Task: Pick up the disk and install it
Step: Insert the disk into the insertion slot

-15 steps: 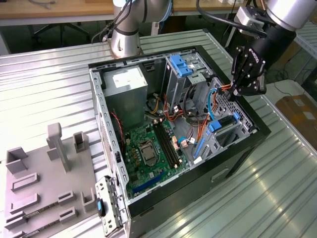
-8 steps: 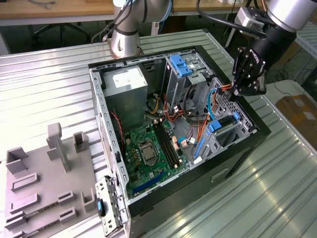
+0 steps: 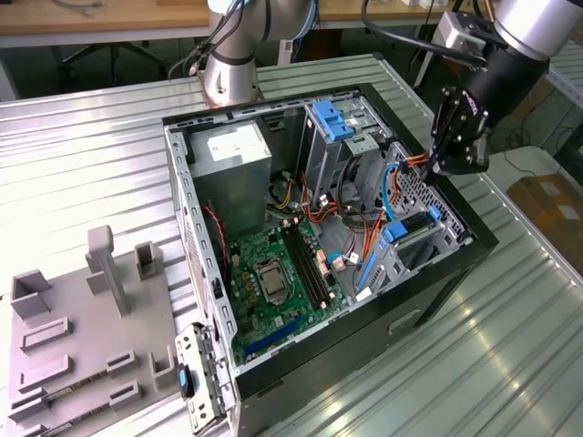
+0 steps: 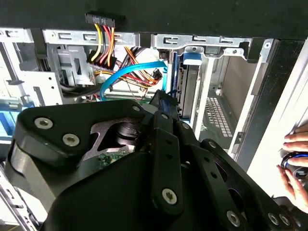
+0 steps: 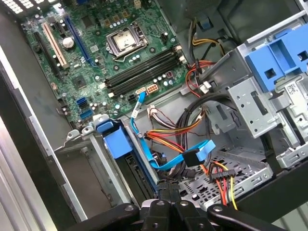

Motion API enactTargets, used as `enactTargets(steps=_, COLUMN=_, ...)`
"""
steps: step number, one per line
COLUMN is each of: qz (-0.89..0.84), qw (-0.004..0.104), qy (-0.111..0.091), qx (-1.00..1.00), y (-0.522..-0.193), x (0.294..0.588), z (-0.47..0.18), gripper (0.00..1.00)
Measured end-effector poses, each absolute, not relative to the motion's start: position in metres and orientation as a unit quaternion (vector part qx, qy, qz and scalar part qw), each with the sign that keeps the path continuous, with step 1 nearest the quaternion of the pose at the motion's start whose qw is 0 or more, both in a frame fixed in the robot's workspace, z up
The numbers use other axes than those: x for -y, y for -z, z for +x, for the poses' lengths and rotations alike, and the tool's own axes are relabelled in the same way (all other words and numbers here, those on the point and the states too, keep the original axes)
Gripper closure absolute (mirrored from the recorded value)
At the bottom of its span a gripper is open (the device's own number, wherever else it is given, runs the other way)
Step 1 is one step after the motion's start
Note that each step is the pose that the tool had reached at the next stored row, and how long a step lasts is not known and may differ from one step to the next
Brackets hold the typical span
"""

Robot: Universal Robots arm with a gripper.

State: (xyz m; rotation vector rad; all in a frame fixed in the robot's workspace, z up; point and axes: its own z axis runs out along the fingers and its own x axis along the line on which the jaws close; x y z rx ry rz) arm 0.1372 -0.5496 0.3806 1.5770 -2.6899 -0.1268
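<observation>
disk | in drive bay (on edge) | just beside closed gripper

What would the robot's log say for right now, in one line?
tool: shut, at drive bay | disk: standing in bay, beside tool | computer case: open, motherboard showing

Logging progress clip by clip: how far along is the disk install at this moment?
Done: the disk stands in the drive cage beside the motherboard, no longer waiting to be picked up. In hand: the gripper sits right at the end of the disk's blue rail in the first wrist view. Left: whether the disk is fully seated cannot be told, and a blue cable connector lies loose nearby.
</observation>
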Motion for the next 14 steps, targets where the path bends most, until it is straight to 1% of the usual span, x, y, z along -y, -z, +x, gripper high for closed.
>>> enactTargets(steps=5, qz=0.484, qw=0.007, qy=0.039, qx=0.874, y=-0.383, x=0.543, z=0.138, gripper=0.89)
enactTargets(steps=14, qz=0.458, qw=0.005, qy=0.038, qx=0.888, y=-0.385, x=0.537, z=0.138, gripper=0.89)
